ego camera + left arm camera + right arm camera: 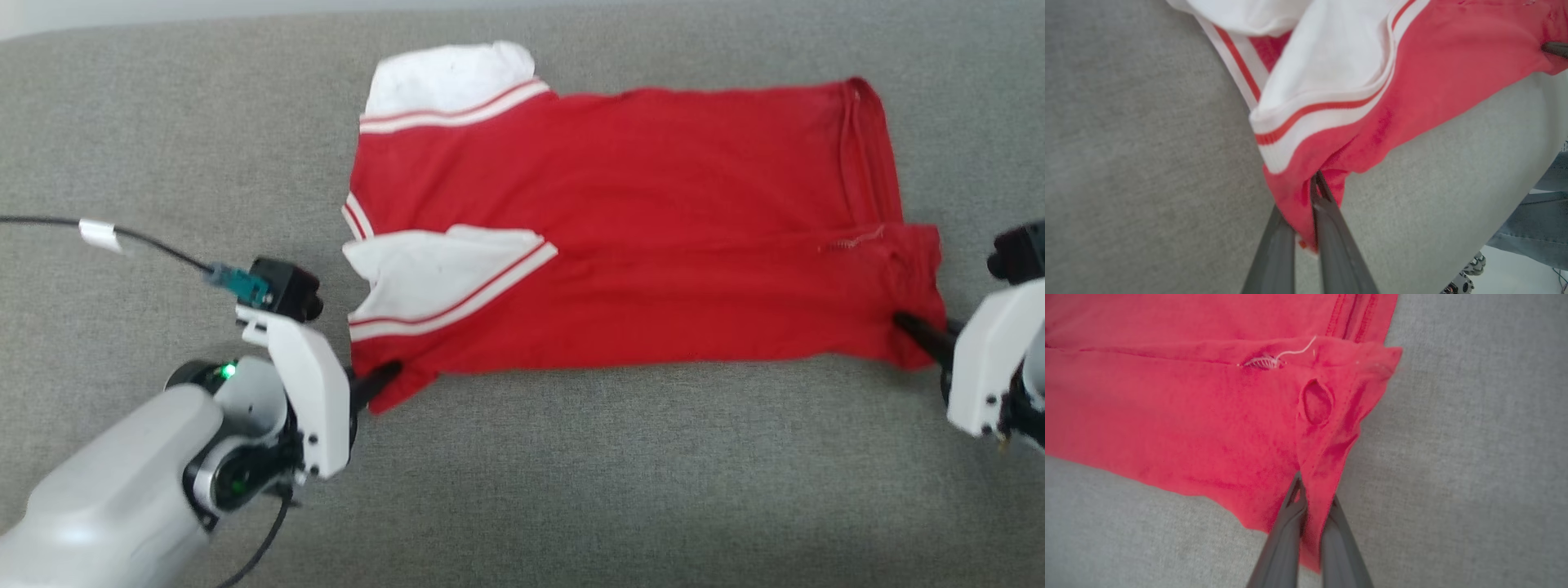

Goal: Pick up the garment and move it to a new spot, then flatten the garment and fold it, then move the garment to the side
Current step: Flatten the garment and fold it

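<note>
**Near edge, left.** The left gripper (390, 374) is seen at the lower left of the head view. Its 2 dark fingers are pressed together on the near left corner of the garment (637, 220). In the left wrist view, red cloth is pinched between the closed fingers of the left gripper (1318, 181), just below the striped cuff of the garment (1433, 73). A black cable (147, 241) with a white tag (100, 235) is led away from the wrist camera.

**Near edge, right.** The right gripper (904, 322) is clamped on the near right corner, at the hem end. In the right wrist view, a ridge of red fabric is gripped between the fingers of the right gripper (1312, 494). A small hole (1315, 402) and a loose pale thread (1294, 351) are seen on the garment (1167, 396) just beyond the grip.

**Middle.** The garment is laid across a grey fabric surface (571, 490), with the sleeve end to the robot's left and the hem to its right. It is folded lengthwise, and 1 white sleeve (433, 278) is laid over the red body.

**Far side.** The 2nd white sleeve (449, 82) lies flat at the far left corner. Grey surface is seen beyond it.
</note>
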Tool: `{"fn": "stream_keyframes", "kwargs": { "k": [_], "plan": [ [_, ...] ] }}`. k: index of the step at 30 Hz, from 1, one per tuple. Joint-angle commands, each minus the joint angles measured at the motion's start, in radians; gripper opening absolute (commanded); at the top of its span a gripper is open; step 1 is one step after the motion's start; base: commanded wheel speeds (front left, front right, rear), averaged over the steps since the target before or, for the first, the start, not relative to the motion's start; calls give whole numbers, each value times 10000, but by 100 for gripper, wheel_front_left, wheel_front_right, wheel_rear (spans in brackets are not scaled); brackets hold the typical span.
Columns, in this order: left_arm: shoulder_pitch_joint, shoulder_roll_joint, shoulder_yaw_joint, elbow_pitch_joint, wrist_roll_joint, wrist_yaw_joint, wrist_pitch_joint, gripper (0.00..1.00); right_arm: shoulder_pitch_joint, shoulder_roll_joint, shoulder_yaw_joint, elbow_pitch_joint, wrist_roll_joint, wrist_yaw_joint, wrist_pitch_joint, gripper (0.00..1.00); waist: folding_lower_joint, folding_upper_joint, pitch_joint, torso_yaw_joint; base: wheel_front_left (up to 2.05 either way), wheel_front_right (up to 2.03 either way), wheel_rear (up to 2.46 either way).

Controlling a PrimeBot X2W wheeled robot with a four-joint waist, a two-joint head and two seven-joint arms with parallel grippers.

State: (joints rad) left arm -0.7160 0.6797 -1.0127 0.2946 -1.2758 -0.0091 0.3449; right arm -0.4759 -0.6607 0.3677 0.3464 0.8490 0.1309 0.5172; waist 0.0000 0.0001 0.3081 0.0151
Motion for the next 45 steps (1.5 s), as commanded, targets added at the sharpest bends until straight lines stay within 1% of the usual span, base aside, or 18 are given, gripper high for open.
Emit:
{"fn": "stream_keyframes", "kwargs": {
  "k": [1,8,12,13,14,15,16,17,19,22,24,27,30,32,34,36,37,45],
  "plan": [
    [319,220,-20,-376,123,123,-91,0,432,-93,-114,-287,112,-4,-8,0,0,-1,-102,-12,0,0,0],
    [1444,1207,2,-2330,-24,806,-467,0,1934,-341,-823,-1429,96,-4,246,0,0,-1,-186,-97,0,0,0],
    [1988,1563,46,-3209,-62,1260,-766,0,2650,-218,-1340,-2029,-101,-4,353,0,0,-1,-204,-145,0,0,0],
    [2083,1596,103,-3369,-77,1338,-908,0,2753,-161,-1472,-2154,-153,-4,338,20,0,-1,-208,-156,0,0,0],
    [2168,1609,164,-3487,-99,1417,-1069,22,2841,-107,-1599,-2285,-254,-4,287,100,0,-1,-216,-166,0,0,0],
    [2286,1629,210,-3588,-147,1461,-1196,38,2897,-16,-1735,-2423,-358,-4,171,100,0,-1,-224,-186,0,0,0],
    [2371,1654,236,-3692,-118,1506,-1333,65,2945,106,-1891,-2514,-447,-4,38,100,0,-1,-223,-211,0,0,0],
    [2439,1680,307,-3765,-64,1561,-1538,100,2985,247,-2028,-2594,-538,-4,-101,100,0,-1,-231,-241,0,0,0],
    [2528,1687,401,-3836,-75,1634,-1750,100,3030,365,-2189,-2685,-646,-4,-271,100,0,-1,-229,-262,0,0,0],
    [2703,1837,641,-4084,102,1860,-2346,100,3003,700,-2533,-3174,-966,-2,-1143,100,0,-1,-161,-362,0,0,0],
    [2703,1936,905,-4261,241,1984,-2874,100,2902,887,-2665,-3625,-1302,-2,-2167,100,0,-1,-95,-467,0,0,0],
    [2536,2002,1449,-4260,529,2143,-3901,100,2849,1336,-2734,-3890,-1589,-4,-3708,100,0,-1,13,-703,0,0,0],
    [2178,1860,2005,-3931,643,1978,-4723,100,2681,1797,-2600,-3847,-1894,-2,-5059,100,0,-1,132,-990,0,0,0],
    [1758,1786,2266,-3476,789,1817,-4978,100,2553,2081,-2481,-3719,-2019,-2,-5795,100,0,-1,237,-1197,0,0,0],
    [1231,1608,2423,-2854,701,1660,-4863,100,2414,2351,-2426,-3509,-2146,-2,-6400,100,0,-1,376,-1438,0,0,0],
    [511,1381,2514,-2036,588,1481,-4494,100,2267,2535,-2229,-3299,-2314,-2,-6788,100,0,-1,530,-1708,0,0,0],
    [78,1323,2451,-1609,739,1396,-4210,100,2172,2635,-2152,-3216,-2340,-2,-6941,100,0,-1,616,-1857,0,0,0],
    [-3131,722,1939,2129,1378,771,-1818,100,1242,2883,-1489,-2333,-2240,-2,-7419,100,0,-1,1298,-3056,0,0,0]
  ]
}}
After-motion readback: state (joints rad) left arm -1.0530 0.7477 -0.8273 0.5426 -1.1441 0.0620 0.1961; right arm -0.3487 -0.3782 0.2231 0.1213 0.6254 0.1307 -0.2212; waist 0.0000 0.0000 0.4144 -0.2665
